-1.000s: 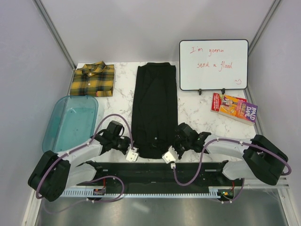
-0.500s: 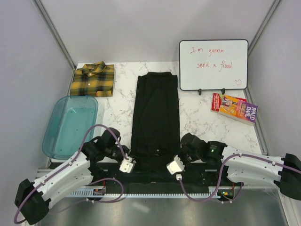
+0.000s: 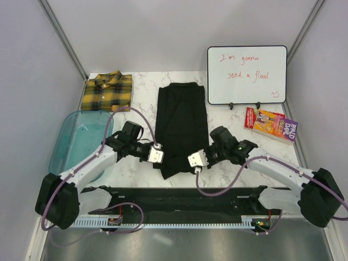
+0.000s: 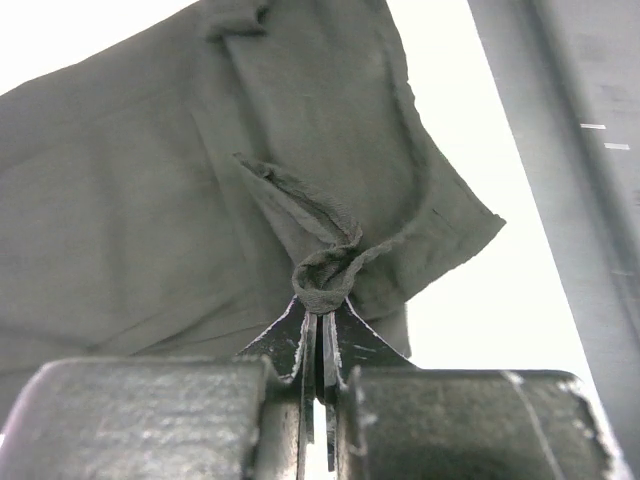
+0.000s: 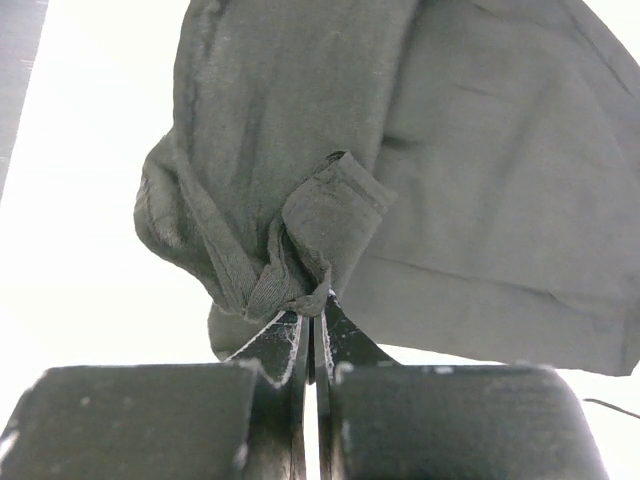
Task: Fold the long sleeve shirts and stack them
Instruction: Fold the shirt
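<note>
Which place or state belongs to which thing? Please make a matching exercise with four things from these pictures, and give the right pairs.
Things:
1. black shirt
2. plaid shirt
3. blue tub
4. whiteboard

Places or states:
A. folded, in the far left corner
B. upright at the far right, with red writing
C. near edge pinched by the left gripper and the right gripper
D. translucent, along the left side

Pairs: 1-C, 2-A, 3-D, 4-B

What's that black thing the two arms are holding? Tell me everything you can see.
A black shirt of thin, soft-looking cloth, folded into a long strip, lying lengthwise on the white marble table. Its far end lies flat beside the whiteboard. Its near corners are bunched and pinched, one in the shut left hand, one in the shut right hand.
</note>
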Controlling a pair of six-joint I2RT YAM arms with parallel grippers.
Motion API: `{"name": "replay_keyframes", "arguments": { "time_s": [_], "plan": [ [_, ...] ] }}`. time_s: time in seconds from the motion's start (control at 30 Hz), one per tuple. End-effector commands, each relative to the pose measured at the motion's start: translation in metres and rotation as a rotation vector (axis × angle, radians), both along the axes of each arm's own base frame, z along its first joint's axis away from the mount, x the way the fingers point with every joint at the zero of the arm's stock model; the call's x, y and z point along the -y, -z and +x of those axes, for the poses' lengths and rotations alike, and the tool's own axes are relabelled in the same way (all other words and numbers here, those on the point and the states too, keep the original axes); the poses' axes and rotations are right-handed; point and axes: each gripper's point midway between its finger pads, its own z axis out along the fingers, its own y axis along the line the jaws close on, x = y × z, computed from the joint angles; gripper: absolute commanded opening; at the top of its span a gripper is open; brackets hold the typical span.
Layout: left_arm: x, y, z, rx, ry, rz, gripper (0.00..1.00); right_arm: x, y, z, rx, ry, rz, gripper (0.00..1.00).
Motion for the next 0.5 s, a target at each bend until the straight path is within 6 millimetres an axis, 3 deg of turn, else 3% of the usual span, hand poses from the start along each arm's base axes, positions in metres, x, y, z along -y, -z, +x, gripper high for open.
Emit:
{"name": "replay_keyframes", "arguments": {
  "time_s": [0.0, 0.03, 0.07, 0.13, 0.2, 0.23, 0.27, 0.33, 0.47],
  "plan": [
    [0.018, -0.032, 0.053, 0.004, -0.045, -0.079, 0.02, -0.016, -0.031, 0.051, 0.031, 0.006, 0.065, 0.00],
    [0.019, -0.034, 0.062, 0.000, -0.057, -0.080, 0.02, -0.015, -0.047, 0.075, 0.065, 0.035, 0.087, 0.00],
    [0.023, -0.042, 0.080, 0.033, -0.067, -0.090, 0.02, -0.017, -0.037, 0.085, 0.030, 0.040, 0.075, 0.00],
    [0.024, -0.031, 0.101, 0.010, -0.099, -0.072, 0.02, -0.013, -0.049, 0.118, 0.047, 0.086, 0.097, 0.00],
    [0.024, -0.040, 0.129, 0.036, -0.132, -0.086, 0.02, -0.011, -0.036, 0.136, 0.025, 0.095, 0.079, 0.00],
    [0.024, -0.023, 0.138, -0.012, -0.148, -0.065, 0.02, -0.007, -0.041, 0.152, 0.037, 0.117, 0.087, 0.00],
    [0.026, -0.030, 0.154, 0.014, -0.160, -0.068, 0.02, -0.006, -0.027, 0.158, 0.010, 0.119, 0.069, 0.00],
    [0.021, -0.009, 0.173, -0.026, -0.192, -0.040, 0.02, -0.005, -0.023, 0.172, 0.013, 0.127, 0.066, 0.00],
    [0.015, 0.006, 0.216, -0.073, -0.287, -0.010, 0.02, -0.001, 0.004, 0.196, -0.017, 0.178, 0.045, 0.00]
  ]
}}
